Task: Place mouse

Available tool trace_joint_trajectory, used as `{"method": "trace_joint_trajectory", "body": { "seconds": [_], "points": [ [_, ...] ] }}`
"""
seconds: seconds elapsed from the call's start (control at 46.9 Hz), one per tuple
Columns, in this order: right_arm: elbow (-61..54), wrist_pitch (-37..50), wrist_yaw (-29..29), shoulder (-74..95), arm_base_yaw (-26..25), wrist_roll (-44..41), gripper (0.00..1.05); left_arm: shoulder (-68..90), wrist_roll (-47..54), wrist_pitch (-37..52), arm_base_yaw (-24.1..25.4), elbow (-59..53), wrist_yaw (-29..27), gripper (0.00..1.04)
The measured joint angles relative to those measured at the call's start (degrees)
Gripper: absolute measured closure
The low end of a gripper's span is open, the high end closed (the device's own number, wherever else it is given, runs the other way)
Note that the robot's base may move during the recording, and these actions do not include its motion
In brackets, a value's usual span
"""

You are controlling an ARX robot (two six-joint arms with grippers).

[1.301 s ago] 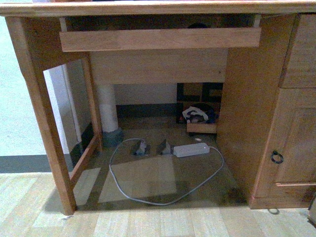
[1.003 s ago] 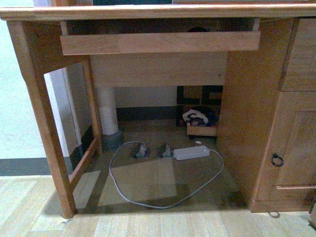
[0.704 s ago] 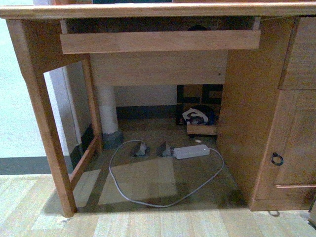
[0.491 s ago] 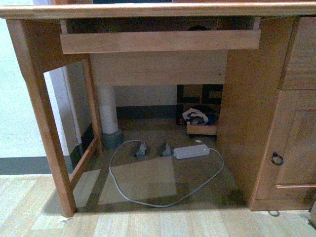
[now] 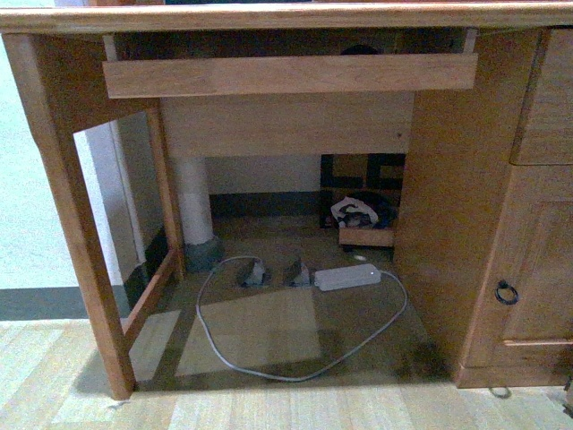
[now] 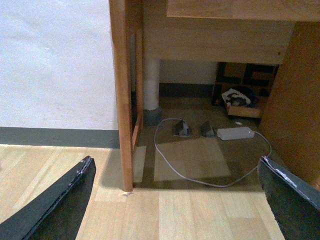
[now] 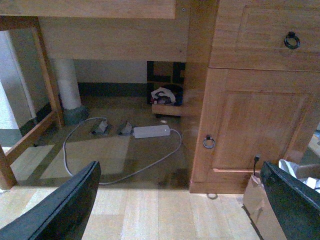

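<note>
Desk: wooden, fills the front view; its top edge runs along the upper frame.
Cupboard door: right of the frame, shut, with a ring pull.
Pull-out shelf: pushed in beneath the desktop, upper centre.
Cable: grey loop on the floor, lower centre, ending at a white power block.
Left gripper: fingers spread wide, nothing between them.
Right gripper: likewise splayed and empty.
Mouse: probably the small dark dome peeping over the shelf's front rail, upper centre-right; mostly hidden, in neither gripper.
Mouse, handling: judged light, rigid and smooth-topped, so liable to slip; best pinched across its two flanks, low on the body, not on the dome.
</note>
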Motion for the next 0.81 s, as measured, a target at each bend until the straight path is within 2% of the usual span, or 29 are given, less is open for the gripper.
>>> {"method": "trace_joint_trajectory", "body": {
  "seconds": [0.811],
  "points": [
    [0.00, 0.13, -0.02, 0.00, 0.00, 0.00, 0.07, 0.02, 0.02, -0.04, 0.00, 0.00, 0.04, 0.07]
  ]
}}
